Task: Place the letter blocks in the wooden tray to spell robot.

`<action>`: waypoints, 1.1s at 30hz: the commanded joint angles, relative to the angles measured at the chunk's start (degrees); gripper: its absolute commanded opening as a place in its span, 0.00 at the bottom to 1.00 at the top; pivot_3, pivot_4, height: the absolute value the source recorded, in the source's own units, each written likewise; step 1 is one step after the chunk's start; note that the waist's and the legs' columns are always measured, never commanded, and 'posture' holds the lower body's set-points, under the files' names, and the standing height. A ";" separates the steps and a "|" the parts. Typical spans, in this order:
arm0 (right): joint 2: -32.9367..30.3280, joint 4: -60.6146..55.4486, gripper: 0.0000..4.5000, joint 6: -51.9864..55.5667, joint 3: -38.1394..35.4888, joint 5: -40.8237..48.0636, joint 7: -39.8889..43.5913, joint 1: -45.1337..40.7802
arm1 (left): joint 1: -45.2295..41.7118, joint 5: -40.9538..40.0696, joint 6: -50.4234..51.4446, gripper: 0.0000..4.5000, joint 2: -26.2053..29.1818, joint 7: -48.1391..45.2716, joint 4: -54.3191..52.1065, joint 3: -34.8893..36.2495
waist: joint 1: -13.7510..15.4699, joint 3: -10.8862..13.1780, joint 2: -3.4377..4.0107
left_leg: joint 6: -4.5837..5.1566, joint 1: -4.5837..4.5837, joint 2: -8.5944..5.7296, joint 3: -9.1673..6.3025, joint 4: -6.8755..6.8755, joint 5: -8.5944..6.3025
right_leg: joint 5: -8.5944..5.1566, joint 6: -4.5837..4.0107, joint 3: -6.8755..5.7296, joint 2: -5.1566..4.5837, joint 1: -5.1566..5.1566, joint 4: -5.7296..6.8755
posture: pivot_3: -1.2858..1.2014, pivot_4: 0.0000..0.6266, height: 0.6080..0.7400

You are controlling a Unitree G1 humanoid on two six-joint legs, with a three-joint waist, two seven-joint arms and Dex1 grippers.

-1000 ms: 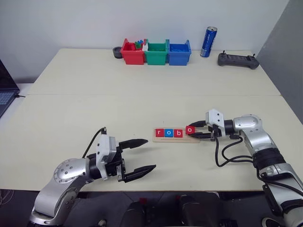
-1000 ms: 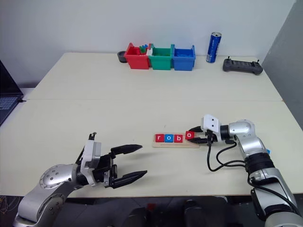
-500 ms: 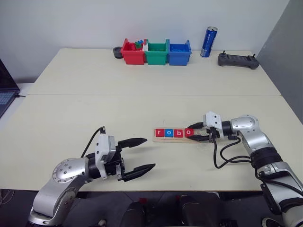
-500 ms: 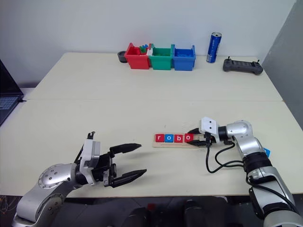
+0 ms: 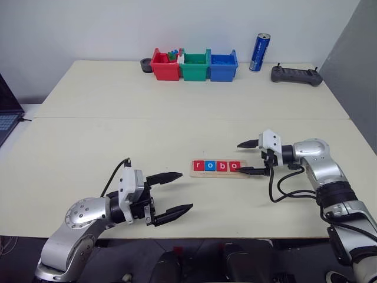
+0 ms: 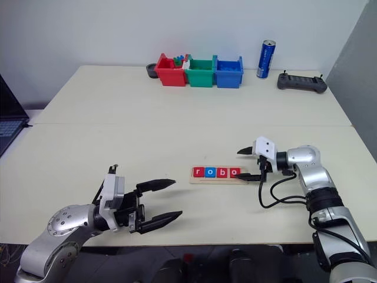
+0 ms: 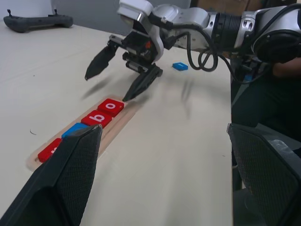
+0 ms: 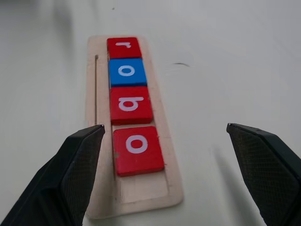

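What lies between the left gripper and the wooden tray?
Nothing: in the left eye view, only bare table separates the open left gripper from the wooden tray.

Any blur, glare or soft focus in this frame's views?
Left wrist view: right gripper slightly motion-blurred, and the left gripper's own near fingers soft. Right wrist view: letter blocks readable, near fingers out of focus. Eye views: even light, no glare on the table.

3 bins (image 5: 195, 65), a blue can (image 5: 259, 52) and a black controller (image 5: 296, 75) line the table's far edge.
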 commanded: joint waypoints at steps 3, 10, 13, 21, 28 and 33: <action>-1.78 -4.81 0.63 0.68 -2.24 1.79 -0.23 3.32 | -0.90 -0.60 -0.67 1.00 0.24 -0.45 -1.23 0.59 | 0.06 0.00 0.00 | 0.00 -0.01 0.00 0.00 0.00 0.00 | 0.00 0.00 -0.01 0.00 0.00 -0.01 | 0.52 0.24 1.00; -1.70 -7.59 0.08 -0.96 -1.21 0.56 -1.01 6.65 | -0.61 -0.82 -0.56 1.00 0.60 -1.00 -1.53 0.81 | -0.09 0.00 0.00 | 0.00 0.01 0.01 0.01 0.00 0.00 | 0.00 0.00 0.00 0.01 0.00 0.01 | 0.52 0.24 1.00; -1.63 -8.24 0.01 -2.56 -0.15 -0.91 -1.55 7.57 | -0.38 -0.81 -0.53 1.00 0.67 -1.09 -1.73 0.90 | -0.05 0.00 0.00 | 0.00 0.01 0.01 0.01 0.00 0.00 | 0.00 0.00 -0.01 0.01 0.00 0.01 | 0.52 0.24 1.00; -0.55 -5.26 0.01 -5.07 1.02 -2.87 -3.69 5.94 | 0.22 -1.11 -0.13 1.00 0.93 -0.97 -2.28 1.29 | -0.06 0.00 0.00 | 0.00 0.01 0.01 0.01 0.00 0.00 | 0.00 0.00 0.00 0.01 0.00 0.01 | 0.52 0.24 1.00; 0.07 -2.27 0.01 -6.37 1.55 -3.41 -4.32 4.06 | 1.40 -1.48 0.22 1.00 1.07 -0.40 -3.35 1.79 | -0.04 0.00 0.00 | 0.00 0.01 0.01 0.01 0.00 0.00 | 0.00 0.00 0.00 0.01 0.00 0.00 | 0.52 0.24 1.00; 0.54 -1.44 0.01 -6.82 2.09 -3.48 -4.44 3.37 | 1.78 -1.74 0.40 1.00 1.15 0.27 -3.74 2.02 | -0.04 0.00 0.00 | 0.00 0.01 0.01 0.01 0.00 0.00 | 0.00 0.00 0.00 0.01 0.00 0.01 | 0.52 0.24 1.00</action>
